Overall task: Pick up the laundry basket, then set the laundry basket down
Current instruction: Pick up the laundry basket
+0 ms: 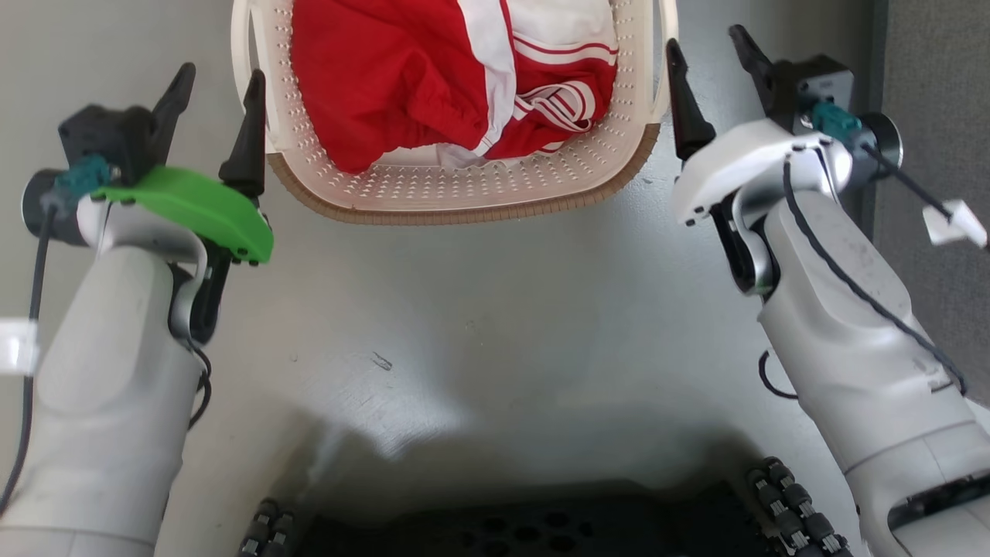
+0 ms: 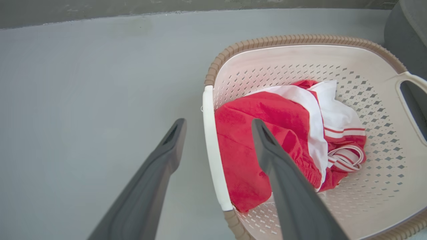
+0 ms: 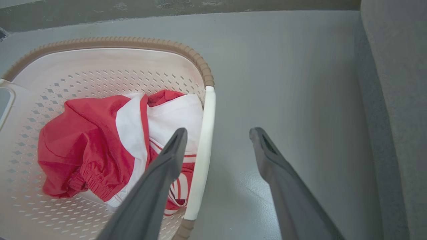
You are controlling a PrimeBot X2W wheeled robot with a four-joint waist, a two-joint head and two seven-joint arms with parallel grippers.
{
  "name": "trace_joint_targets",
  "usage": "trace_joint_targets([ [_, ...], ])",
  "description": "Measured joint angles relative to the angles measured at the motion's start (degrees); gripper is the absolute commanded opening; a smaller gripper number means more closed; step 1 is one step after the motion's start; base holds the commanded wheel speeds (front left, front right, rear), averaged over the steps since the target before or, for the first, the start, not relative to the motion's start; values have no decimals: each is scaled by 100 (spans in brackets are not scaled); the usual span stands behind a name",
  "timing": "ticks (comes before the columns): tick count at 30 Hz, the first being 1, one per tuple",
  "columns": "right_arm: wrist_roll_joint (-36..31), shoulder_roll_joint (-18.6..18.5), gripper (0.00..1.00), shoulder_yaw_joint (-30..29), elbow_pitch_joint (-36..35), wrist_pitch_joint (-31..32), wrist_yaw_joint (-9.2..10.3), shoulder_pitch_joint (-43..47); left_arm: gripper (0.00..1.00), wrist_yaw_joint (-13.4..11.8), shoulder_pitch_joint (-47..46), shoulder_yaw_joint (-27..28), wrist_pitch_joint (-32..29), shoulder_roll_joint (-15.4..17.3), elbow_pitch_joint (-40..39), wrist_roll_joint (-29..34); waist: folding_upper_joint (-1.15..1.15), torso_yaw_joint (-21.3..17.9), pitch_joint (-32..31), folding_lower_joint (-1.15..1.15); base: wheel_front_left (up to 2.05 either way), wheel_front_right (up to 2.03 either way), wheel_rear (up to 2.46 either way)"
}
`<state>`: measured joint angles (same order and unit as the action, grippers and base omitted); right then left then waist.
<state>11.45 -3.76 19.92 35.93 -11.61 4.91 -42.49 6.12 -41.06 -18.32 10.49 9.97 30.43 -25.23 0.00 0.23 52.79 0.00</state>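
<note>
The laundry basket [image 1: 464,213] stands on the grey floor at the top middle of the head view, cream-white and perforated with a brown rim. Red-and-white clothing [image 1: 387,70] lies in it. My left gripper [image 1: 223,73] is open at the basket's left side. In the left wrist view its fingers [image 2: 218,121] straddle the white side handle [image 2: 213,150], one outside the basket [image 2: 300,39], one over the clothing [image 2: 247,146]. My right gripper [image 1: 704,37] is open at the right side. Its fingers [image 3: 218,130] straddle the other white handle [image 3: 203,150] of the basket [image 3: 100,42].
A grey upholstered block [image 3: 393,100] stands close to the right of the right gripper, also at the right edge of the head view [image 1: 936,77]. A wall base [image 2: 100,13] runs behind the basket. My dark wheeled base [image 1: 526,526] fills the lower edge.
</note>
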Motion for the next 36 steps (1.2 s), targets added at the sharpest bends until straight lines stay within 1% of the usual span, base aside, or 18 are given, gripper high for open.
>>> trace_joint_targets([
  [7,600,-4,100,474,331,242,-141,-416,100,51,-485,-109,-355,-15,555,-147,0,-24,29,0,0,0,0],
  [12,810,-7,100,813,608,456,-146,-677,100,76,-777,-203,-620,-25,948,-227,0,-42,45,0,0,0,0],
  [14,940,-7,100,973,678,535,-189,-786,100,80,-849,-203,-700,-21,1082,-252,0,-61,50,0,0,0,0],
  [25,1367,-13,100,1444,995,820,-171,-1163,100,119,-1282,-433,-1048,-91,1661,-330,0,-153,93,0,0,0,0],
  [31,1701,-9,100,1616,1116,956,-114,-1278,100,120,-1484,-555,-1203,-97,1906,-348,0,-199,141,0,0,0,0],
  [32,1740,-8,100,1641,1122,994,-76,-1306,100,119,-1512,-575,-1213,-97,1918,-370,0,-208,155,0,0,0,0],
  [36,1847,-10,100,1739,1170,1029,-21,-1481,100,120,-1673,-673,-1338,-100,2002,-489,0,-238,237,0,0,0,0],
])
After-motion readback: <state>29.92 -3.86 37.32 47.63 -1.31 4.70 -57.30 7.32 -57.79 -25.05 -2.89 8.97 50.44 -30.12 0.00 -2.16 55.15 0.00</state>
